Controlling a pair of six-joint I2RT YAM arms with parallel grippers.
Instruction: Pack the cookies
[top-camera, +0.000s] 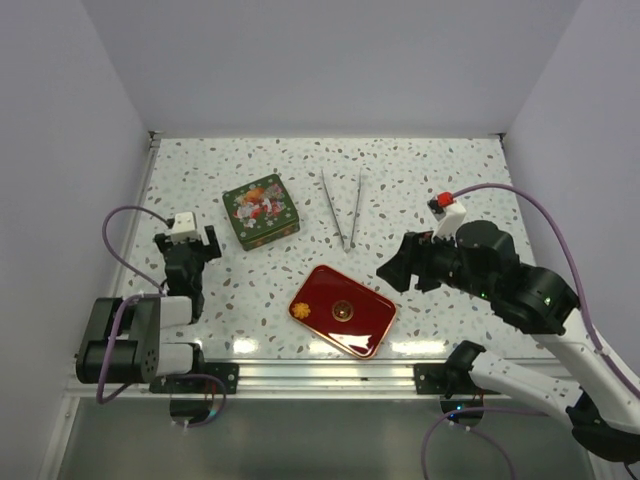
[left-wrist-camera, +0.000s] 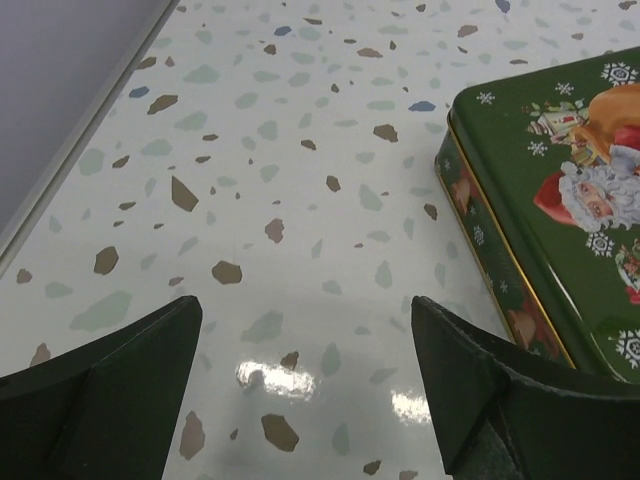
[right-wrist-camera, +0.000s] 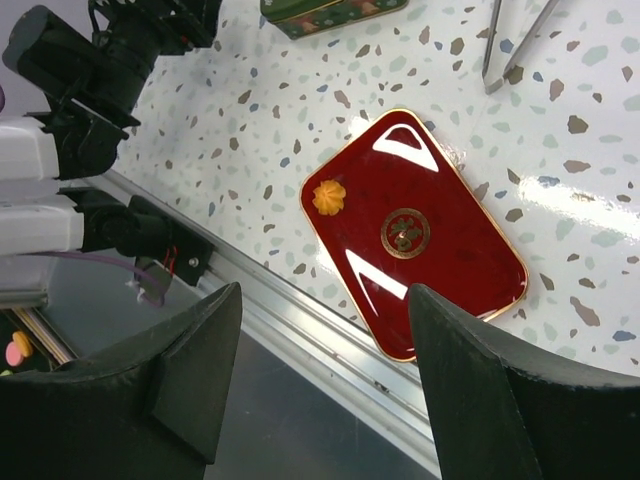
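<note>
Packing was judged barely begun: one orange flower-shaped cookie (top-camera: 300, 312) was seen lower centre on a glossy red rectangular tray (top-camera: 366, 316), the left gripper (left-wrist-camera: 305, 320) and right gripper (right-wrist-camera: 325, 292) both spread, empty.

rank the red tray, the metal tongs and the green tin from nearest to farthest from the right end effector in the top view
1. red tray, just left of the right end effector, toward the near edge.
2. metal tongs, farther back, mid-table.
3. green tin, farthest, back on the left side.
</note>
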